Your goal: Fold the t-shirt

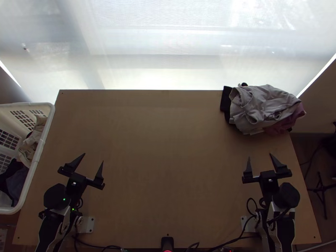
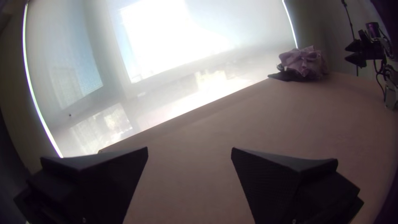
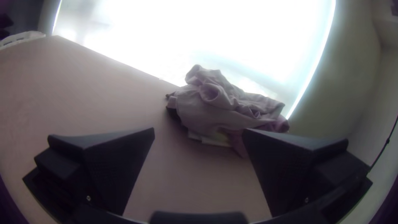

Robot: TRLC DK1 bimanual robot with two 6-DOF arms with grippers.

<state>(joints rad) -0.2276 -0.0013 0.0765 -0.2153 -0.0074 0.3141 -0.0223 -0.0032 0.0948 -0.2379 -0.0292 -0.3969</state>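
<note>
In the top view my left gripper [image 1: 93, 160] stands open over the table's left front part, nothing between its fingers. My right gripper [image 1: 259, 158] is open too, over the right front part, nearer the viewer than a bunched heap of cloth. That heap has a light grey garment [image 1: 262, 105] on top, lying crumpled at the far right corner; which piece is the t-shirt I cannot tell. The left wrist view has my left gripper [image 2: 189, 150] wide apart. Beyond my right gripper [image 3: 199, 130], the right wrist view has the grey garment [image 3: 219, 103].
A white laundry basket [image 1: 37, 161] with clothes stands against the table's left side. Under the grey garment are a mauve cloth [image 1: 285, 122] and a black one [image 1: 225, 101]. Bare tabletop [image 1: 168, 147] lies between the arms. Cables run along the near edge.
</note>
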